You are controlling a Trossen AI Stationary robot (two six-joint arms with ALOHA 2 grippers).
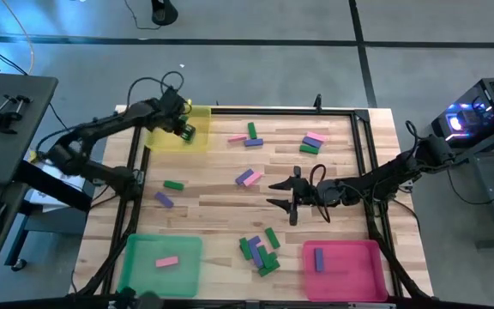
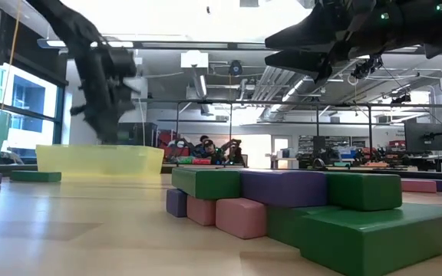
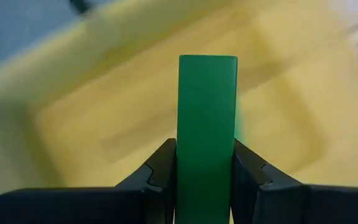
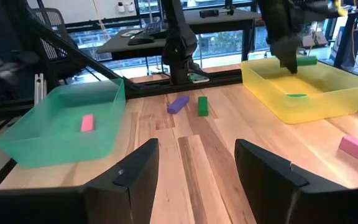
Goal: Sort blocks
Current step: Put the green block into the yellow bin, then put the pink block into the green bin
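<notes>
My left gripper [image 1: 183,129] [image 3: 205,180] hangs over the yellow tray [image 1: 163,137] [image 4: 328,99] at the table's far left, shut on a green block [image 3: 207,106] [image 4: 307,60]. My right gripper [image 1: 284,194] [image 4: 197,180] is open above the table's middle, touching nothing. Loose green, pink and purple-blue blocks lie flat on the wood: a pile [image 1: 260,251] [image 2: 282,203] near the front edge, and others at the far side [image 1: 252,133] and the middle [image 1: 247,178]. A pink block [image 1: 167,261] [image 4: 87,122] lies in the green tray [image 1: 135,266]. A purple-blue block [image 1: 319,259] lies in the pink tray [image 1: 358,266]. My left gripper pinches the green block between its two fingers [image 3: 163,168], one on each long side face [image 3: 207,155] near one end. The fingers come at it from above. The block is lifted clear, about level, over the inside of the yellow tray.
A dark frame [image 1: 363,163] runs round the table's edges. A green block [image 1: 173,184] [image 4: 202,106] and a purple-blue one [image 1: 164,200] [image 4: 178,104] lie between the yellow and green trays. Bare wood shows around my right gripper. People sit in the room beyond [image 2: 206,146].
</notes>
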